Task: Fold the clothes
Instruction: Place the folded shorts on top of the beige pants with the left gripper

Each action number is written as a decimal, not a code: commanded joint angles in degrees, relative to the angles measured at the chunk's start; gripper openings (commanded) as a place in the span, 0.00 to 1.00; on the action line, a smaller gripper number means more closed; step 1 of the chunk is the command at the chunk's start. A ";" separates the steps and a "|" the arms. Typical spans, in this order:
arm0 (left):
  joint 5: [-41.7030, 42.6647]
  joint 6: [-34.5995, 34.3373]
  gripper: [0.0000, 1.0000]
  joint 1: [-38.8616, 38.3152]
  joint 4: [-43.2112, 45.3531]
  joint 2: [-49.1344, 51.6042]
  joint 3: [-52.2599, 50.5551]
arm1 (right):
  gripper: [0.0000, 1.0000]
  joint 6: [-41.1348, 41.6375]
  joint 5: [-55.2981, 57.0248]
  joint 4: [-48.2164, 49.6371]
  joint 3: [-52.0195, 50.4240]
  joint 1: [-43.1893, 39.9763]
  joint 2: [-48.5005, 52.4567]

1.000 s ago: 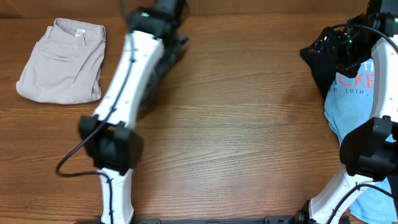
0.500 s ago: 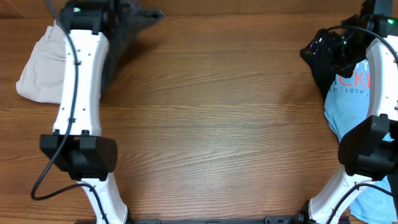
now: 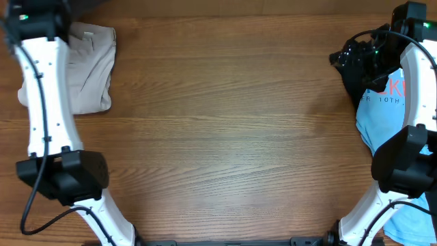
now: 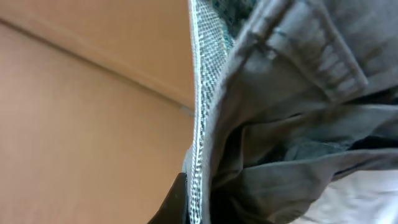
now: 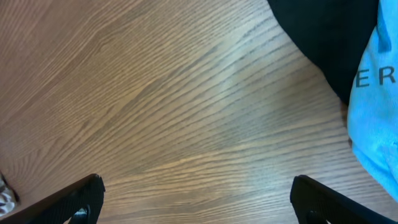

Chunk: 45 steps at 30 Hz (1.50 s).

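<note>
My left gripper [image 4: 191, 208] is shut on the dark grey shorts [image 4: 292, 106], whose pale stitched edge [image 4: 199, 124] runs into the jaws. In the overhead view the left arm [image 3: 37, 17] reaches to the far left corner, and only a dark bit of the shorts [image 3: 87, 7] shows at the top edge. The beige shorts [image 3: 92, 68] lie folded at the far left, partly under the arm. My right gripper [image 5: 199, 205] is open and empty above bare wood, next to the black garment [image 5: 323, 37] and the light blue T-shirt [image 5: 373, 124].
In the overhead view the black garment [image 3: 351, 78] and the light blue red-lettered T-shirt [image 3: 382, 116] lie piled at the right edge under the right arm [image 3: 416, 75]. The wooden table [image 3: 232, 130] spans the middle.
My left arm has swung from the far centre to the far left corner, carrying the dark grey shorts with it and crossing over the beige shorts. The right arm has barely moved.
</note>
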 commanded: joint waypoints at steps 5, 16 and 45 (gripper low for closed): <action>7.74 0.55 0.04 8.68 5.81 2.62 1.49 | 1.00 -0.24 0.33 -1.18 -0.07 0.09 0.37; 12.15 -9.18 0.04 9.44 8.74 14.64 1.49 | 1.00 -1.18 0.31 -1.11 -0.07 0.09 0.37; 54.51 -12.04 0.95 4.17 -38.16 20.00 1.70 | 1.00 -1.57 -0.57 -1.16 -0.07 0.37 0.37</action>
